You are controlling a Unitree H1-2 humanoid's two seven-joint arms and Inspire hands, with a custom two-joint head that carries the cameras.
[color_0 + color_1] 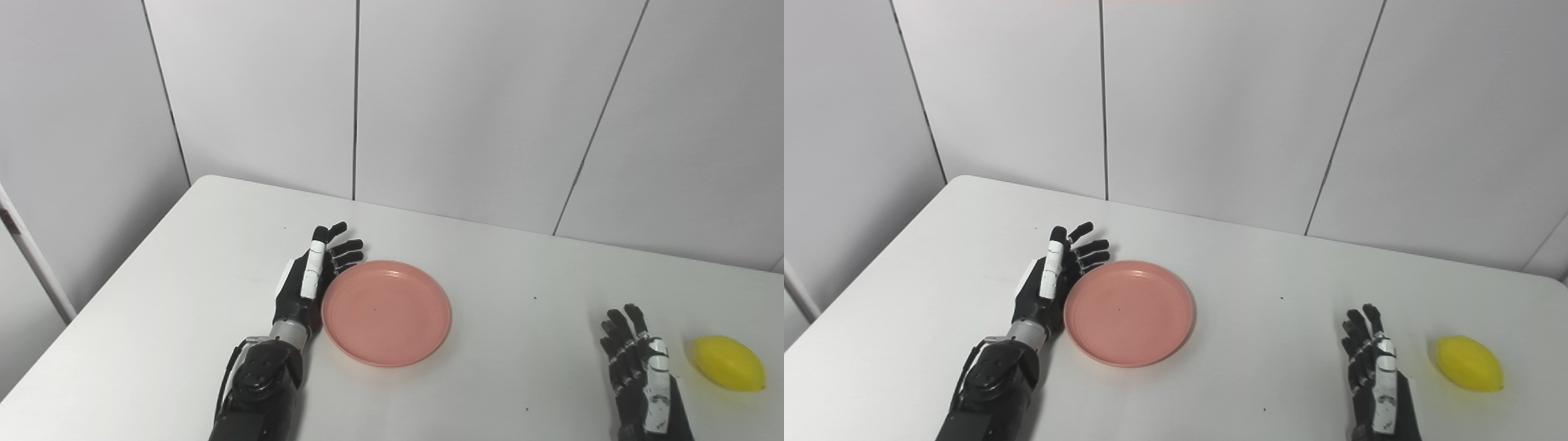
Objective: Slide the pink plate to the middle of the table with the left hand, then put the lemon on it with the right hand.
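Note:
The pink plate [386, 311] lies flat on the white table [184, 275], a little left of the middle. My left hand [309, 275] is open, on edge against the plate's left rim, fingers pointing away from me. The yellow lemon [729, 362] lies near the table's right front. My right hand [640, 373] is open and empty, resting just left of the lemon, apart from it. In the right eye view the plate [1129, 311], left hand [1050, 278], lemon [1468, 363] and right hand [1372, 367] show the same.
A white panelled wall [429, 104] stands behind the table's far edge. The table's left edge runs diagonally at the left of the picture.

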